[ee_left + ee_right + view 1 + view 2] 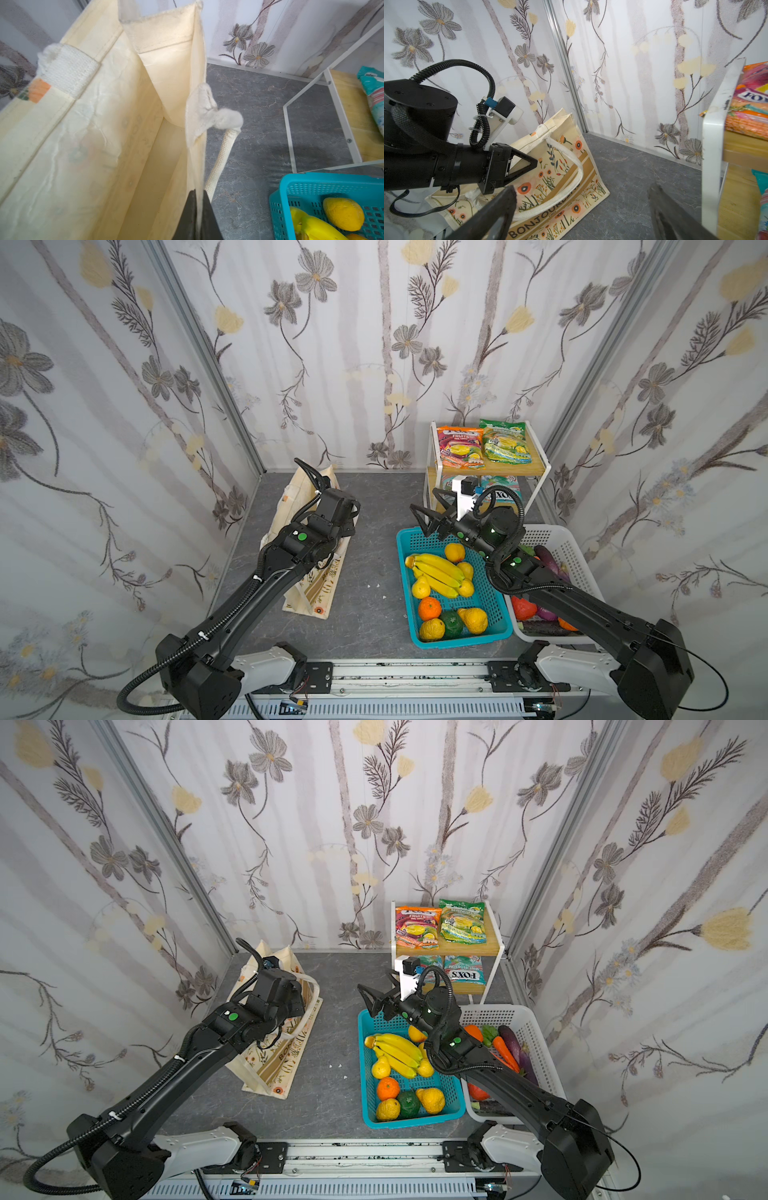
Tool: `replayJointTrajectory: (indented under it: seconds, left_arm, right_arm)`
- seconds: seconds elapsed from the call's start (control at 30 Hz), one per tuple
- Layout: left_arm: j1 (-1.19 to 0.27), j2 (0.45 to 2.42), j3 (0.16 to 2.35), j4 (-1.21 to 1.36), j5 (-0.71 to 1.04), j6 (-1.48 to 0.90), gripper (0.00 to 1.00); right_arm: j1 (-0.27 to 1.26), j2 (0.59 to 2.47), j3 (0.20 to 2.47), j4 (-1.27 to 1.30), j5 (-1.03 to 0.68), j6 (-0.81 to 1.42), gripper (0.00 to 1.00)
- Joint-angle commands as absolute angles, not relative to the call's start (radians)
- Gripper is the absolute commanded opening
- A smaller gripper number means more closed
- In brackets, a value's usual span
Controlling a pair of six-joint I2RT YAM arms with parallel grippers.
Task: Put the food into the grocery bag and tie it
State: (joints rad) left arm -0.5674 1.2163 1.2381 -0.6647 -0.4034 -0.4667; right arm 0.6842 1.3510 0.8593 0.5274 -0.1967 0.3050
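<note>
Grey marbled worktop (pixel 374 510), flowered walls on every side. In both top views the grocery bag (pixel 309 597) stands at the left. The banana bunch (pixel 436 572) and tangerine (pixel 429 608) lie in the blue basket (pixel 465 639), and the orange-red candy packet (pixel 459 445) and green candy packet (pixel 505 443) sit on the shelf (pixel 536 458). The right tool (pixel 423 498) hangs over the basket's far rim, spread wide and empty.

From the left wrist, the left tool (pixel 197 199) is pinched on the bag's side wall, just beside a white handle (pixel 220 158). What shows of the inside is bare.

From the right wrist, that handle droops over the printed side.

To my eye the bag is being held open for loading. The pinch should draw its wall outward without lifting the base, so the mouth gapes. The right tool would do best taking the bananas across the middle of the bunch.
</note>
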Motion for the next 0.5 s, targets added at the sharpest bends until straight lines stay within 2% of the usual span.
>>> replayJointTrajectory:
  seconds: [0.0,0.07,0.17,0.2,0.23,0.27,0.37,0.47]
  left_arm:
    - [-0.568,1.205,1.286,-0.601,-0.391,-0.453,0.63]
    - [-0.562,1.187,1.322,-0.599,-0.399,-0.429,0.74]
    - [-0.533,1.163,1.365,-0.597,-0.368,-0.349,0.8]
    - [-0.514,1.154,1.375,-0.598,-0.36,-0.329,0.86]
    - [-0.492,1.143,1.379,-0.597,-0.346,-0.316,0.96]
    - [-0.454,1.127,1.378,-0.594,-0.315,-0.303,1.0]
    - [-0.263,1.074,1.35,-0.583,-0.187,-0.291,1.0]
    - [-0.132,1.047,1.31,-0.58,-0.158,-0.282,1.0]
  right_arm:
    - [0.711,1.384,0.902,0.505,-0.143,0.323,1.0]
    - [0.733,1.408,0.925,0.493,-0.118,0.329,1.0]
    - [0.763,1.455,0.97,0.462,-0.073,0.332,1.0]
    - [0.77,1.476,0.999,0.426,-0.063,0.331,1.0]
    - [0.772,1.492,1.022,0.395,-0.062,0.329,1.0]
    - [0.775,1.507,1.044,0.369,-0.063,0.327,1.0]
    - [0.778,1.535,1.064,0.38,-0.11,0.328,1.0]
    - [0.781,1.56,1.085,0.411,-0.149,0.357,1.0]
